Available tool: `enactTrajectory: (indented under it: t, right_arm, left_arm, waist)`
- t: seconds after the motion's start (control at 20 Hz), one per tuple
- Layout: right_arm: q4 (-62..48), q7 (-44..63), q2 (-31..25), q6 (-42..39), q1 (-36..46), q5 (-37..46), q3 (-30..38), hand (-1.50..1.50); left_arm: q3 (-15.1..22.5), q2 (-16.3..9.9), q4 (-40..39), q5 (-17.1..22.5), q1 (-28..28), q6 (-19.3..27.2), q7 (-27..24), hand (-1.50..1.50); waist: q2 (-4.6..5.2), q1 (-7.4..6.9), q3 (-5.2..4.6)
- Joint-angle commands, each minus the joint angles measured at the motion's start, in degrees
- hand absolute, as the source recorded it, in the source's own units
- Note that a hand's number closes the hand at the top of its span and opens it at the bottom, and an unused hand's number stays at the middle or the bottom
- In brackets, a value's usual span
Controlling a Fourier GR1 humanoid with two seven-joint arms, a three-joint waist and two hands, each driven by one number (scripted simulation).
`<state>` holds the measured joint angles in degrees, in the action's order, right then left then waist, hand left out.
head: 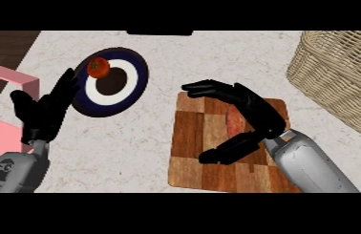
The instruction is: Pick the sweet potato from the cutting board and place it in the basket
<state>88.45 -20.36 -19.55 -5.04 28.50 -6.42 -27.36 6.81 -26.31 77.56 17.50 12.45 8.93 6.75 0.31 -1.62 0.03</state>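
A reddish sweet potato [233, 122] lies on the wooden cutting board [190, 147] at the middle of the counter. My right hand [257, 114] hangs over it with fingers spread to the left and the thumb below. The hand hides most of the sweet potato, and its fingers are not curled round it. The wicker basket [331, 70] stands at the far right edge. My left hand [42, 111] rests open at the left, fingers up.
A dark blue and white plate [141, 78] lies left of the board with a red tomato [97, 68] on its rim. A pink object [14, 80] shows at the left edge. Bare counter lies between board and basket.
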Motion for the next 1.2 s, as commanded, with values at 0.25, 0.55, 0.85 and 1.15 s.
enactTrajectory:
  t: [0.25,0.55,0.85,1.15]
  right_arm:
    - [3.0,30.2,-8.1,-6.8,14.4,3.8,0.1,-1.50]
    - [0.0,44.3,-17.7,-11.8,24.7,11.6,2.1,-1.50]
    - [-9.1,48.1,-20.4,-31.7,33.9,0.3,5.5,-1.50]
    - [-9.8,45.6,-25.4,-44.0,29.9,-6.5,11.2,-1.50]
  left_arm:
    - [-1.4,-0.4,-0.4,0.2,0.2,-0.3,3.1,0.00]
    - [-1.1,0.0,0.4,0.2,-1.0,-1.0,2.3,0.00]
    - [-3.1,-1.0,-0.2,1.1,1.6,-2.1,4.7,0.00]
    - [-4.2,-0.8,-0.5,0.1,-0.1,-3.3,3.1,0.00]
  waist:
    - [-0.79,1.88,-0.23]
    - [-0.73,1.52,-0.22]
    - [-0.24,0.97,-0.13]
    - [-0.37,1.77,-0.05]
